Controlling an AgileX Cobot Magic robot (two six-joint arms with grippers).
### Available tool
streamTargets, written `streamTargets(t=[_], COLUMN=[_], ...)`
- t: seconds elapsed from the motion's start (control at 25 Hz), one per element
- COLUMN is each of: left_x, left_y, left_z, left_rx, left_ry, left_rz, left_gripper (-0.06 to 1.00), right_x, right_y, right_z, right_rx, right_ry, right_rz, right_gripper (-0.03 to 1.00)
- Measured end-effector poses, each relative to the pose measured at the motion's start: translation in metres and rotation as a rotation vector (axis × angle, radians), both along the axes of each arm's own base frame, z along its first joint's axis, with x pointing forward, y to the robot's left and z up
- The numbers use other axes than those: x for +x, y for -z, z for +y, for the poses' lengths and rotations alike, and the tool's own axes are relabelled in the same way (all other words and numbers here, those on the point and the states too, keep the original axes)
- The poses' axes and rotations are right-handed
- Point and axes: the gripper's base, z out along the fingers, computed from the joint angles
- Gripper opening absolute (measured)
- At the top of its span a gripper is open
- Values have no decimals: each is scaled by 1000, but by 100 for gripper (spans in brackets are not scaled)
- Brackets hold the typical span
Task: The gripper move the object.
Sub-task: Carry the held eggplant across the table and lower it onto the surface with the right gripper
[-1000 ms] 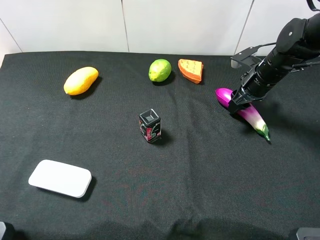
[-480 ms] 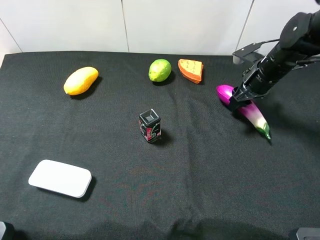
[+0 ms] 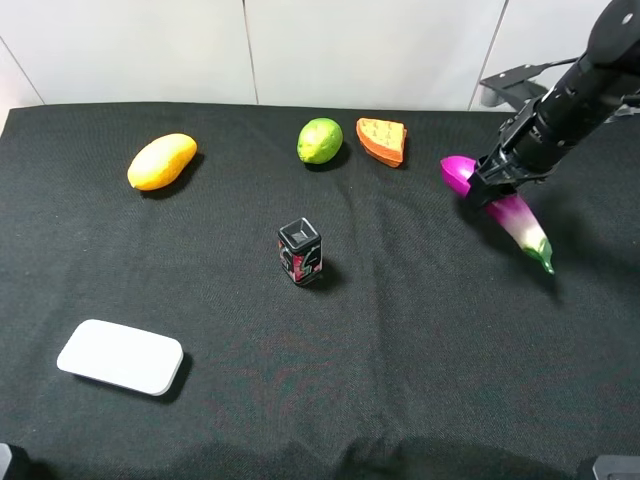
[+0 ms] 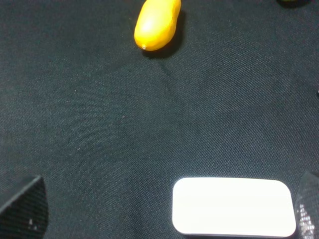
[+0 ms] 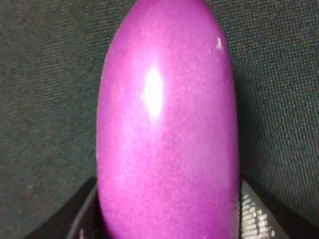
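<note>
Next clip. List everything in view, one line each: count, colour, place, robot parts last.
cloth: 1, black, covers the table
mango: 1, yellow-orange, far left
lime: 1, green, far centre
waffle wedge: 1, orange, just right of the lime
small carton: 1, black and red, upright at centre
flat pad: 1, white, near left
eggplant: 1, purple fading to white, green tip, far right
right tool: 1, black, shut on the eggplant
left tool: 1, black, open, by the flat pad

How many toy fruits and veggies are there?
3. The mango lies back left, the lime back middle, and the eggplant is on the right, held in the right gripper. None seem hidden.
</note>
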Motion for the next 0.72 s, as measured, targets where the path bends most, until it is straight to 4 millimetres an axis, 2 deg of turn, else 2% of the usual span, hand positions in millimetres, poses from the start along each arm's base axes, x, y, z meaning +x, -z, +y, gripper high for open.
streamTargets(t=[0.56, 0.72], left_x=[0, 0], left_y=[0, 0], left_z=[0, 0], left_rx=[0, 0], left_ry=[0, 0], left_rz=[0, 0], left_gripper=[98, 98], right_x=[-25, -33], right_y=[-34, -45], right_z=[0, 11], right_rx=[45, 43], right_ry=[116, 107], right_rz=[119, 123], right_gripper=[40, 40])
